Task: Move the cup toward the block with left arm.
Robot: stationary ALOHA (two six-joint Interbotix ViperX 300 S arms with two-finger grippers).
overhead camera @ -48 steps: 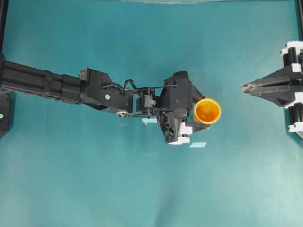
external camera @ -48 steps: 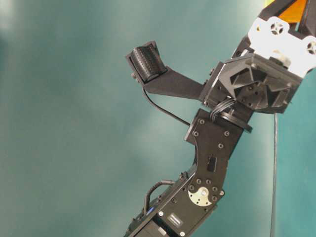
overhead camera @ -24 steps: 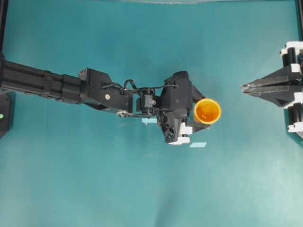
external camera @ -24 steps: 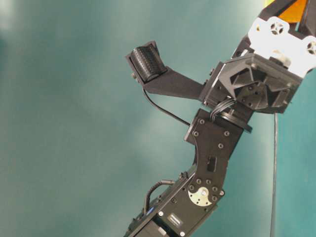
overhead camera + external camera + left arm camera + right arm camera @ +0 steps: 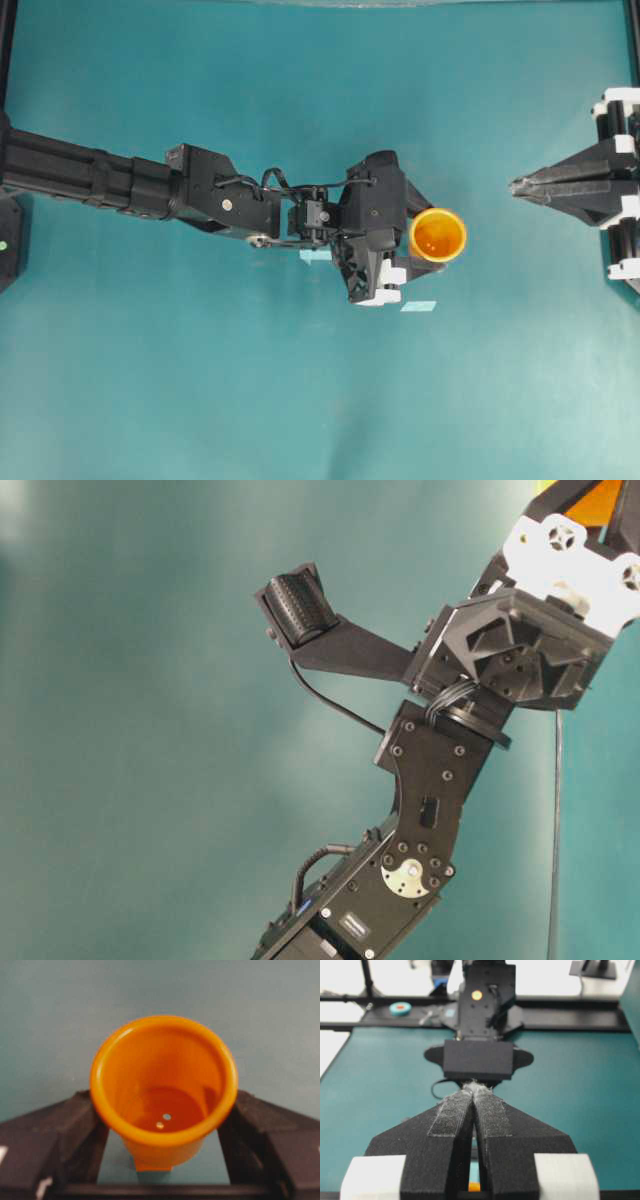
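Note:
The orange cup (image 5: 438, 235) stands upright with its round rim up, right of the table's middle. My left gripper (image 5: 424, 237) is shut on it. In the left wrist view the black fingers (image 5: 75, 1130) press on both sides of the cup (image 5: 162, 1085) below its rim. A small orange square edge (image 5: 152, 1165) shows just under the cup's base; I cannot tell whether it is the block. The block does not show in the overhead view. My right gripper (image 5: 516, 185) is shut and empty at the right edge, well apart from the cup.
Two pale tape pieces lie on the teal table: one (image 5: 418, 306) just below the left gripper, one (image 5: 315, 255) partly under the wrist. The left arm (image 5: 150, 185) stretches in from the left edge.

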